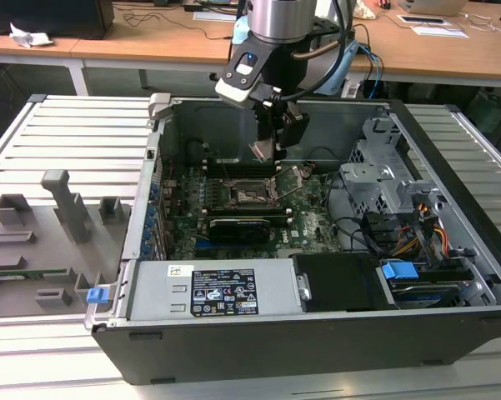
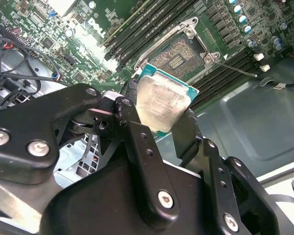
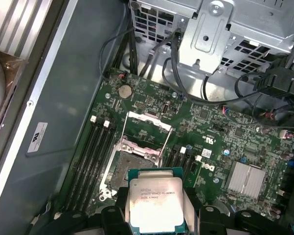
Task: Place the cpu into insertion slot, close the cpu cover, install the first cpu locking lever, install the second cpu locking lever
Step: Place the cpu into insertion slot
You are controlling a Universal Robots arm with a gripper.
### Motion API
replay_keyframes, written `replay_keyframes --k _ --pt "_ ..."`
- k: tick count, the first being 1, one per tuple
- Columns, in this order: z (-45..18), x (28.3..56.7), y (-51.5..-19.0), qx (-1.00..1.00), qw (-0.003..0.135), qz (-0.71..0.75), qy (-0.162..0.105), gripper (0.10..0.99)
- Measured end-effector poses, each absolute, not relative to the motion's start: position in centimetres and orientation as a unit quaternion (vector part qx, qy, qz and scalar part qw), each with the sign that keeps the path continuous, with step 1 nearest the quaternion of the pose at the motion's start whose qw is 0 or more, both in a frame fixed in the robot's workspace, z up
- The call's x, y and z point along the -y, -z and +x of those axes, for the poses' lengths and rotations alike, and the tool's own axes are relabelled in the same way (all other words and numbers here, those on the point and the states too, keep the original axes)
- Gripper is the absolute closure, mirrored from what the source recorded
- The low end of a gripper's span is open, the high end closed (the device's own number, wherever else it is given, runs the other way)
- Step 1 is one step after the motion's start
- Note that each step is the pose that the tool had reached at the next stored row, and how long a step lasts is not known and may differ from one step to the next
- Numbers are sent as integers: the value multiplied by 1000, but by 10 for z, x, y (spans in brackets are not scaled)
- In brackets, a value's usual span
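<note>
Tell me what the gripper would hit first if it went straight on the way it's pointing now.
Most likely the insertion slot: the gripper, shut on the cpu, points downward with the uncovered socket directly ahead of the chip. Depth is unclear, so it could land slightly off.

- We note an open computer case [image 1: 258,342] on a slatted grey surface [image 1: 75,133].
- Grey power supply [image 1: 212,290] along its near wall; long black card [image 1: 237,225] just behind.
- Metal drive cage [image 1: 383,171] at the exterior view's right, with a blue clip [image 1: 398,271] and coloured cables [image 1: 429,237] near it.
- Grey fixtures [image 1: 62,200] stand at the exterior view's left.
- In the first wrist view we record a coin battery [image 3: 124,90] and a finned heatsink [image 3: 244,177].
</note>
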State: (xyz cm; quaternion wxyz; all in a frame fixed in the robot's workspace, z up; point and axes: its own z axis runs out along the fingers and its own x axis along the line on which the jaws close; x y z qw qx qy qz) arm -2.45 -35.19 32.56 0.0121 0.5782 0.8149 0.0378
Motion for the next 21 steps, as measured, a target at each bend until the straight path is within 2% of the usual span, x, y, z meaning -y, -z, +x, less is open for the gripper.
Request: replay_keyframes --k 21 --pt "-24 352 -322 -797 11 603 -36 557"
